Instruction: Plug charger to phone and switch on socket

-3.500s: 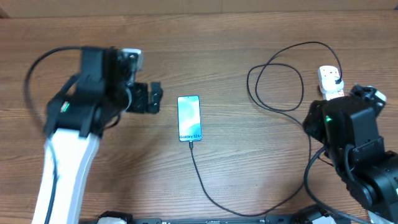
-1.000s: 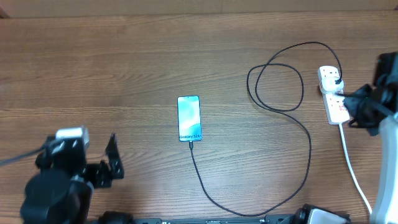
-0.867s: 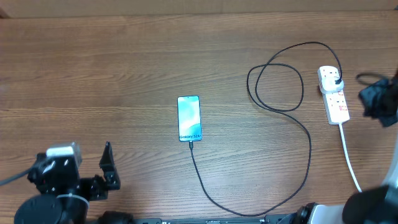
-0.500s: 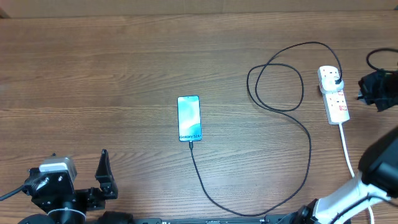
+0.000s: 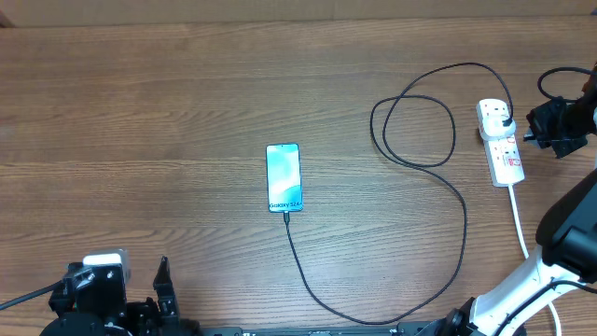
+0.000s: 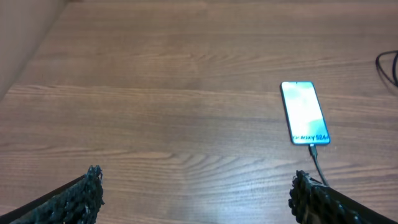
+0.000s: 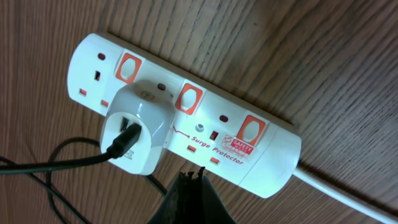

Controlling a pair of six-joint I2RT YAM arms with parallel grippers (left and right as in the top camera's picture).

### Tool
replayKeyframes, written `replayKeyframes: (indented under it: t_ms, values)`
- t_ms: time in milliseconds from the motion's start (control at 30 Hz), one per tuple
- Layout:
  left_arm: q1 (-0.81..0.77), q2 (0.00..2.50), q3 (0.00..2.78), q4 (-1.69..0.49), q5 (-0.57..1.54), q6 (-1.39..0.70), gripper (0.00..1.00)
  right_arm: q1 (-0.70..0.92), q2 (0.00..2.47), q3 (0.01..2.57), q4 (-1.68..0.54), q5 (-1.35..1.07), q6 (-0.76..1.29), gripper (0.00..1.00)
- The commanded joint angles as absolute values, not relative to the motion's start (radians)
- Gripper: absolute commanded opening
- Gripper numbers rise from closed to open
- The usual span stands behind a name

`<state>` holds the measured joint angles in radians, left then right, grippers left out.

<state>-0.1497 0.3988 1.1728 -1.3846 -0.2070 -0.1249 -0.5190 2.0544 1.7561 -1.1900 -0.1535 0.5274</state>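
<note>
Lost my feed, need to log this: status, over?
Left gripper open, away from phone. Right gripper shut, tip by socket. Charger in phone and socket; switch state unclear. Nothing in the way.

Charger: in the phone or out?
In. The charger meets the phone at its bottom edge in the overhead and left wrist views; how fully it is seated, cannot tell.

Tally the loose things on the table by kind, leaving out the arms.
Phone: 1
Charger: 1
Power strip: 1
Total: 3
</note>
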Motion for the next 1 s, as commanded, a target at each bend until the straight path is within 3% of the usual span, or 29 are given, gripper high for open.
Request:
replayKeyframes:
  t_ms: [0,967]
  values:
    - [-0.144,0.381,1.172,-1.388,-0.22,-0.135,1.0,-0.516,2.111,1.785,-1.178,-0.159,0.517,0.04]
    - [-0.144,0.381,1.172,-1.388,-0.22,-0.135,1.0,-0.467,2.154,1.784,-1.118,-0.105,0.508,0.04]
